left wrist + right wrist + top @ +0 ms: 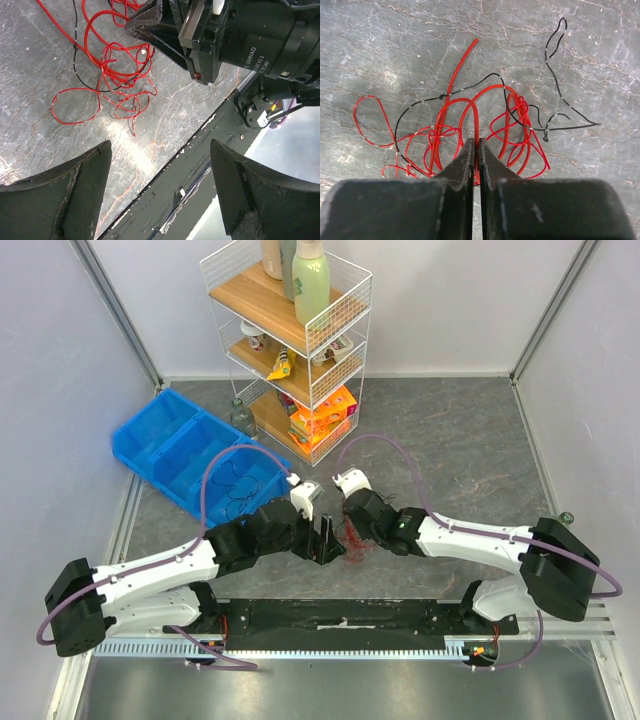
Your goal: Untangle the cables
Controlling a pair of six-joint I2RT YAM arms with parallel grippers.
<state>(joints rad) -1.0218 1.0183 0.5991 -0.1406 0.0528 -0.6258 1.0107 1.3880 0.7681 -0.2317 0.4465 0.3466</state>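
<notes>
The cables [485,120] lay on the table [450,440] in one small tangle, between the two grippers and just beyond the rail [340,615]. They were thin red and black wires with a thicker red cable among them, so I judged them very light, soft and springy. They would slide and drag the whole bunch when one strand is pulled.

The right gripper [475,150] stood with its jaws pressed together, tips above the red loops. A red strand ran up to the tips, but I could not tell if it was really pinched. The left gripper [160,145] was wide open and held nothing, near the tangle on the rail side.

A good place to hold seemed the free black end, or the single red loop lying apart, not the dense middle. Open table was beyond the tangle and to the right. The bin [190,455] and the rack [300,340] limited the far left, and the rail was close behind.
</notes>
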